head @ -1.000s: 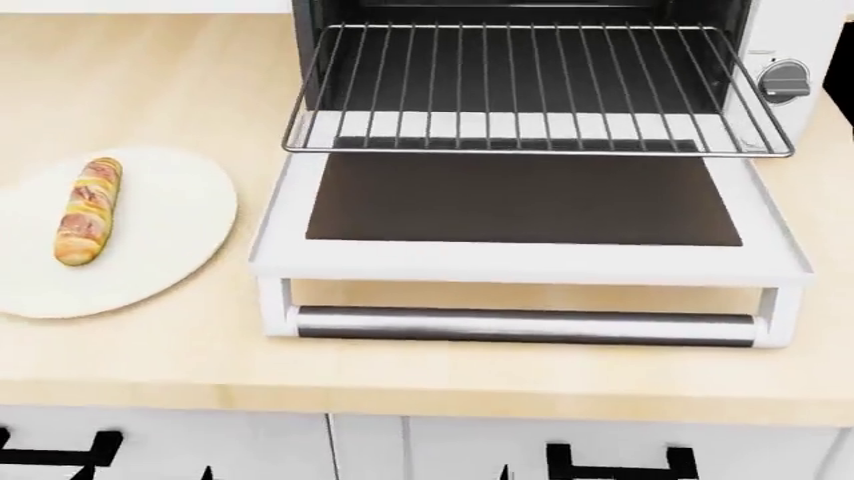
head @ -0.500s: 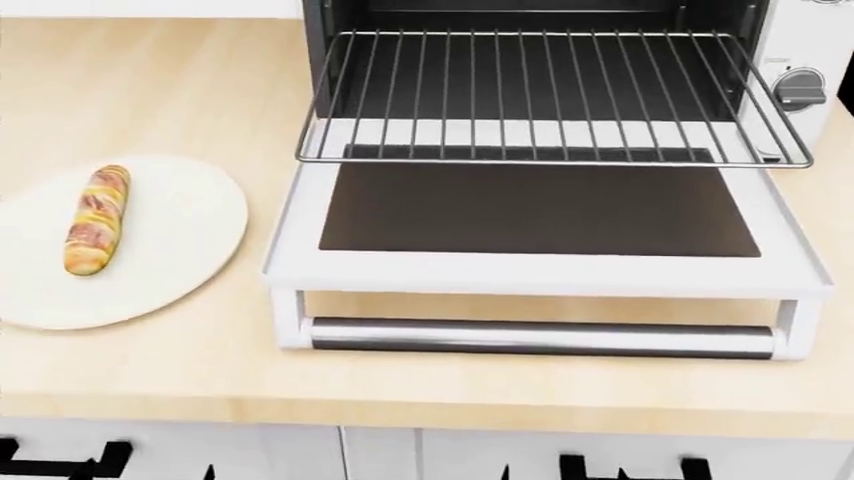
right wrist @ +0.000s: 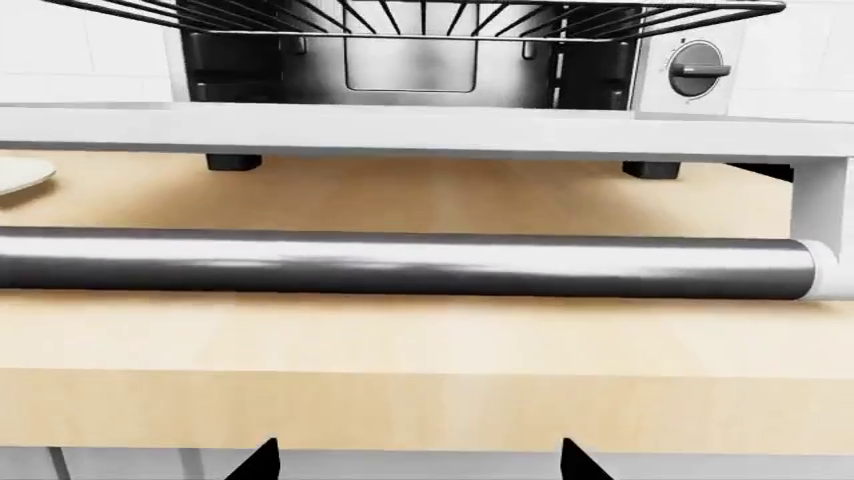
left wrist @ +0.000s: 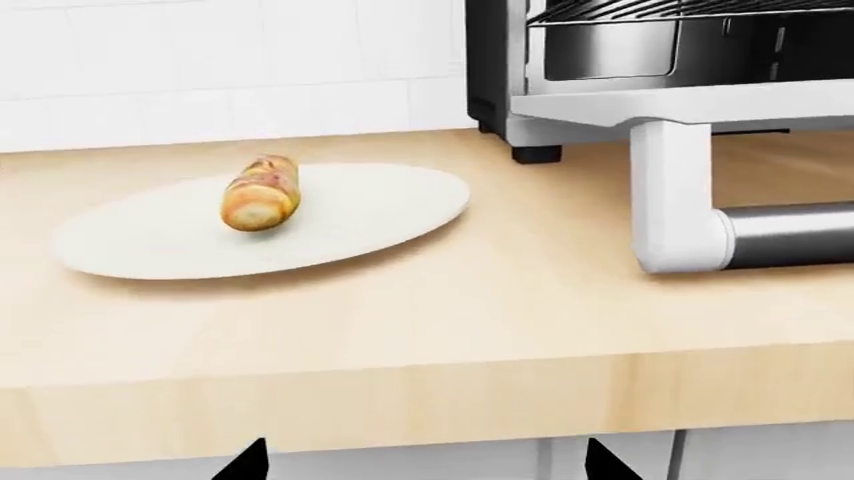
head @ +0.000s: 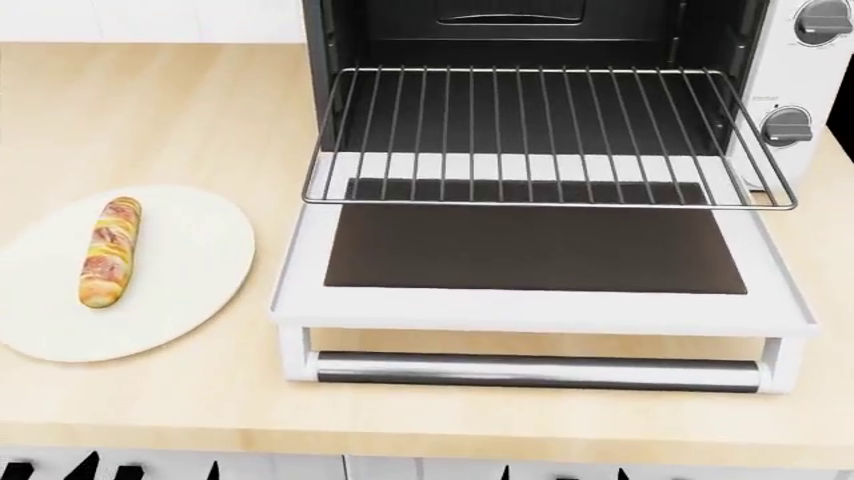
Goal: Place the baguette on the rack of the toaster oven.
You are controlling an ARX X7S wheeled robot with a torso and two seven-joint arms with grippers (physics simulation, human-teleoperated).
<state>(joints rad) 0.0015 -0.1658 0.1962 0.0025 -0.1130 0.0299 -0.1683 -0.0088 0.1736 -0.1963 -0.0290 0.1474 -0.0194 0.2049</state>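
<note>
**A:** Pale wood counter [head: 174, 110] fills my head view, white tile wall [left wrist: 200, 60] behind it. What do you have?

**B:** Same counter. I see the baguette [head: 110, 252] on a round cream plate [head: 200, 270] at the left, well apart from the oven [head: 787, 60]. Its long axis runs roughly away from me toward the wall, the far end tipped slightly right. On the left wrist camera one rounded end of it faces the lens.

**A:** And the oven?

**B:** Door [head: 534, 250] folded down flat, dark glass up, steel handle [head: 534, 370] along its front edge. I see the rack [head: 547, 135] pulled partway out, level, hanging over the open door. Nothing lies on it. Two grey knobs [head: 787, 125] sit on the right panel.

**A:** Left gripper [left wrist: 420, 462]?

**B:** I only get two dark fingertips [left wrist: 247, 462] poking in at the edge of the wrist view, below the counter's front edge. They stand well apart, so I read it as wide, holding nothing, touching nothing.

**A:** Right gripper [right wrist: 414, 460]?

**B:** Same story: two dark tips [right wrist: 260, 460] spread wide, low in front of the counter edge, facing the handle, with nothing between them. I see just the fingertips of both at the bottom edge of the head view.
</note>
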